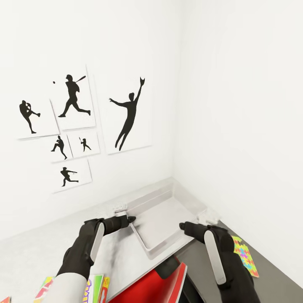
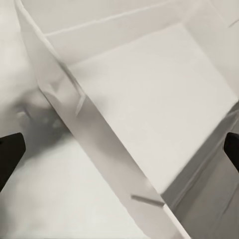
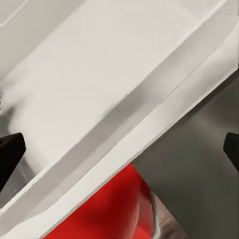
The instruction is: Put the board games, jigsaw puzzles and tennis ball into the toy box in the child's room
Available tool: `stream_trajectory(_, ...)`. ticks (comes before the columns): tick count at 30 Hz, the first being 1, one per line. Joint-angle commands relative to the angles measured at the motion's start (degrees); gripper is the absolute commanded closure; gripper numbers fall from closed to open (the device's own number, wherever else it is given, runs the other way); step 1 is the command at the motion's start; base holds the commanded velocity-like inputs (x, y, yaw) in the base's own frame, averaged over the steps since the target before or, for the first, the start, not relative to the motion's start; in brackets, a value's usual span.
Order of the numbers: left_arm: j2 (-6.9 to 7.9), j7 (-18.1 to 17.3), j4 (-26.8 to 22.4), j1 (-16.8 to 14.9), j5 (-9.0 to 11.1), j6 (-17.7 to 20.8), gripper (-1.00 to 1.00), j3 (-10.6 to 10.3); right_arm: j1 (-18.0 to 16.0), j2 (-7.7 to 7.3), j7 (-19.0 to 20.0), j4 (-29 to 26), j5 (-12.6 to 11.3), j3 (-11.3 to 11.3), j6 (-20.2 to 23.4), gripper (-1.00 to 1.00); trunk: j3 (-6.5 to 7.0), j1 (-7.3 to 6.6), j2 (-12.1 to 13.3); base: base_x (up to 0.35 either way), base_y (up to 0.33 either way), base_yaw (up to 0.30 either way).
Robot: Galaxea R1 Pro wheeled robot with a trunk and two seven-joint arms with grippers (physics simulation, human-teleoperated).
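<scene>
The shallow light grey toy box (image 1: 162, 225) sits empty on the pale grey bench (image 1: 38, 252), tucked into the wall corner. Both end effectors, left (image 1: 126, 220) and right (image 1: 188, 227), hover spread wide over its rims, grasping nothing. The curved red chair below looks stiff and slick.

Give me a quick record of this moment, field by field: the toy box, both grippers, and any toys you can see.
toy box: light grey tray on the table, in the wall corner, nothing visible inside
left gripper: open, at the tray's near-left wall
right gripper: open, at the tray's near-right edge
red chair: below the table's near edge
jigsaw puzzle: flat on the table, right of the right arm
wall: baseball silhouette posters
</scene>
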Motion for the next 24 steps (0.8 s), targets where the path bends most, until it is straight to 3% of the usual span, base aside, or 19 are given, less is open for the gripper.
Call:
stream_trajectory(1,-0.2,0.0,0.0,-0.1,0.0,0.3,-1.0,0.2,-0.1,0.04,-1.0,0.4,-0.6,1.0,-0.3,-1.0,-0.1,0.04,-0.1,0.0,0.0,0.0)
stream_trajectory(6,-0.35,0.5,0.0,-0.1,0.1,0.3,-1.0,0.2,-0.1,0.04,-3.9,1.1,-0.8,3.1,-1.1,-1.0,-0.1,0.04,-0.1,0.0,0.0,0.0)
stream_trajectory(14,-0.35,0.6,0.1,-0.1,0.1,0.3,-1.0,0.2,-0.1,0.04,-5.1,1.3,-0.7,3.6,-1.4,-1.0,-0.1,0.04,-0.1,0.0,0.0,0.0)
stream_trajectory(19,-0.35,0.6,0.1,-0.1,0.2,0.2,-1.0,0.1,-0.1,0.04,-5.4,1.3,-0.7,4.0,-5.3,-1.0,-0.1,0.04,-0.1,0.0,0.0,0.0)
stream_trajectory(24,-0.35,0.6,0.0,-0.1,0.2,0.1,-1.0,-1.2,-0.1,0.04,-7.1,1.3,-0.8,6.7,-7.3,-1.0,-0.1,0.04,-0.1,0.0,0.0,0.0)
